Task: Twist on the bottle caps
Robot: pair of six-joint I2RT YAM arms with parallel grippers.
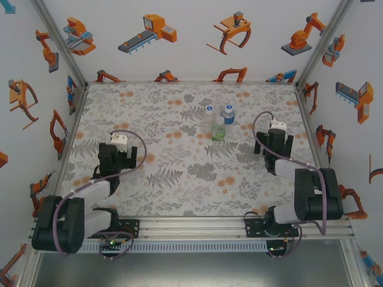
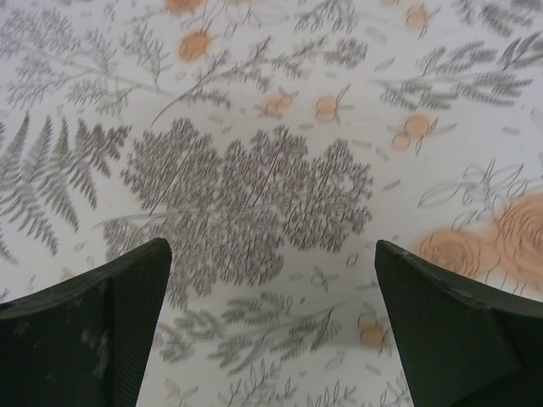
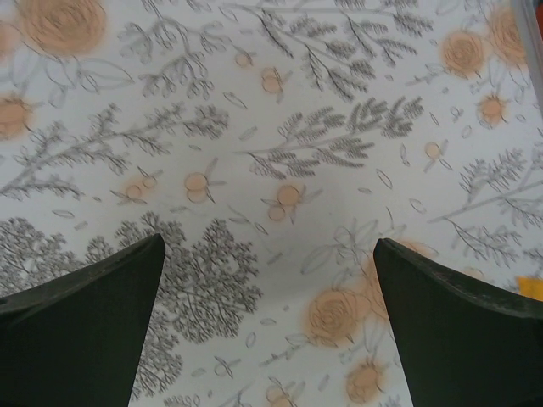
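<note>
Three small bottles stand close together at the back middle of the table: a colourless one (image 1: pixel 209 116), one with a blue label (image 1: pixel 228 116), and a green-tinted one (image 1: pixel 218 133) just in front of them. Pale caps (image 1: pixel 209 109) top the two rear bottles; how tightly they sit is too small to tell. My left gripper (image 1: pixel 117 156) hangs over the left part of the table, far from the bottles. It is open (image 2: pixel 271 246), with bare tablecloth between its fingers. My right gripper (image 1: pixel 274 144) is to the right of the bottles, also open (image 3: pixel 270 242) and holding nothing.
The flowered tablecloth (image 1: pixel 179 173) is walled in by white panels with orange robot prints (image 1: pixel 149 33) at the back and both sides. Aluminium corner posts (image 1: pixel 320 42) rise at the back corners, and a rail (image 1: pixel 191 224) runs along the near edge.
</note>
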